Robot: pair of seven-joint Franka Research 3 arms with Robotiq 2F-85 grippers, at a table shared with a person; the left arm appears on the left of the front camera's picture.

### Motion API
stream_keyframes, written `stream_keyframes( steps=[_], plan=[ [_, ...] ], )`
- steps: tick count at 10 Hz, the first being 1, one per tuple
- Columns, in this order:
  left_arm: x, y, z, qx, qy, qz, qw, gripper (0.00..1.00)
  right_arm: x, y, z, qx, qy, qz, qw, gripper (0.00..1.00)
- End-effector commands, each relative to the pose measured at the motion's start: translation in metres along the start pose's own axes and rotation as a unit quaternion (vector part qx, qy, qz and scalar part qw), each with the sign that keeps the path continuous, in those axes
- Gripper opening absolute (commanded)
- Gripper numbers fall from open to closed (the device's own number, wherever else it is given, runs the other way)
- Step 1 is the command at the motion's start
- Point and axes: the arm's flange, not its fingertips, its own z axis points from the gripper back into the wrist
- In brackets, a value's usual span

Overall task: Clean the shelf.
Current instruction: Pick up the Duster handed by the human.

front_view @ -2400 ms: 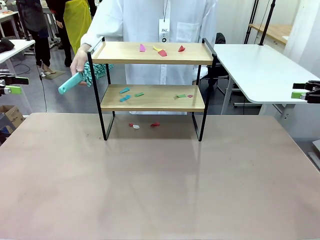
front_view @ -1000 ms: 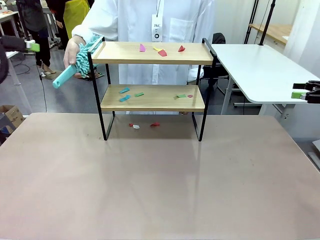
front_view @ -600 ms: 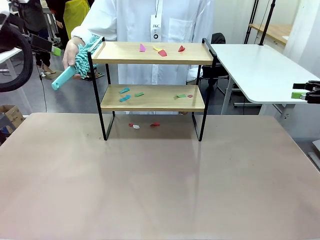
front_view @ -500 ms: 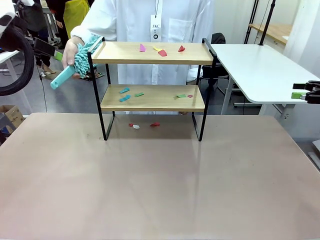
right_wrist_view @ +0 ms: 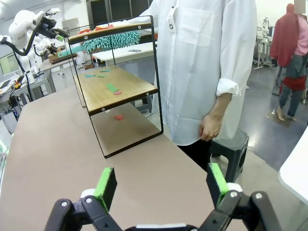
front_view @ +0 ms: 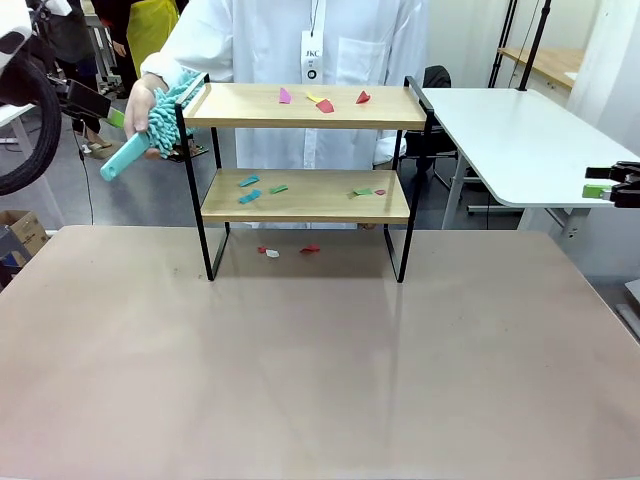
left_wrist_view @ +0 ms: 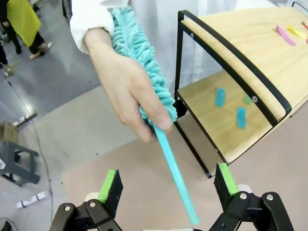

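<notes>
The shelf (front_view: pixel 305 195) stands at the table's far side, with coloured paper scraps (front_view: pixel 322 100) on its top board, more on the lower board and a few on the table beneath. A person's hand (front_view: pixel 143 100) holds a teal fluffy duster (front_view: pixel 165 112) beside the shelf's top left corner. My left gripper (front_view: pixel 112 112) is open close to the handle. In the left wrist view the duster handle (left_wrist_view: pixel 174 175) runs between my open left gripper (left_wrist_view: pixel 167 182) fingers without touching them. My right gripper (front_view: pixel 600 187) hangs open at the right edge, holding nothing; it faces the shelf (right_wrist_view: pixel 118 86).
A person in a white coat (front_view: pixel 310 50) stands behind the shelf. A white side table (front_view: pixel 520 140) sits at the back right. The near half of the brown table (front_view: pixel 320 380) is bare. Other people stand farther back on the left.
The person has lifted the duster to the shelf's top left corner. My left arm has come up from the left edge and moved right to the handle. The right arm has not moved.
</notes>
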Motion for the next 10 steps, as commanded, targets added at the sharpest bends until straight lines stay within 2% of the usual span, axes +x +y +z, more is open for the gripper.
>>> stream_keyframes(
  steps=[1,5,6,10],
  plan=[
    [-0.006,-0.014,-0.005,0.014,0.012,0.025,1.0,1.0,0.004,0.001,-0.002,-0.002,0.002,-0.01,1.0,1.0],
    [-0.01,-0.018,-0.039,0.049,0.061,0.034,0.996,1.0,0.004,0.001,-0.002,-0.002,0.002,-0.01,1.0,1.0],
    [-0.013,-0.017,-0.044,0.062,0.067,0.034,0.995,1.0,0.004,0.001,-0.002,-0.002,0.002,-0.01,1.0,1.0],
    [-0.024,-0.014,-0.052,0.052,0.069,0.045,0.995,1.0,0.004,0.001,-0.002,-0.002,0.002,-0.01,1.0,1.0]
  ],
)
